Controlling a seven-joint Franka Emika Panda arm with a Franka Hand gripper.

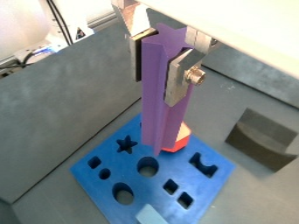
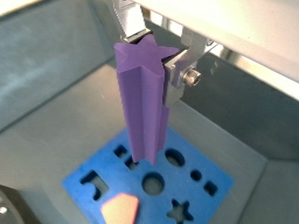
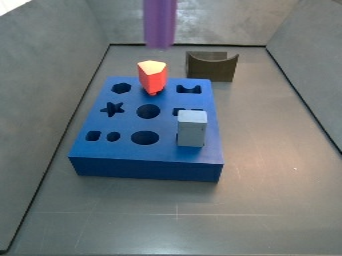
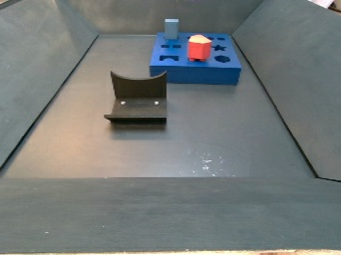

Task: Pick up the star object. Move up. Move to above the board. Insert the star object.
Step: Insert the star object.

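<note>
Claw (image 1: pixel 158 61) clamped on the star object (image 1: pixel 160 87), silver fingers (image 1: pixel 179 77) pressing its ridged purple sides near the top end, seen in both wrist views (image 2: pixel 146 96). Post hangs upright, lower end above the board (image 1: pixel 117 188), near the star hole (image 1: pixel 126 145); it does not touch the board. In a side view only the post's lower end shows at top centre (image 3: pixel 159 20), well above the board (image 3: pixel 134 165), claw out of frame. Red-orange block (image 3: pixel 151 75) and light-blue cube (image 3: pixel 193 127) sit on the board. Dark arch piece (image 3: pixel 210 65) stands on the floor behind the board; in a side view it sits centre-left (image 4: pixel 138 98), board at upper centre (image 4: pixel 213 72).
</note>
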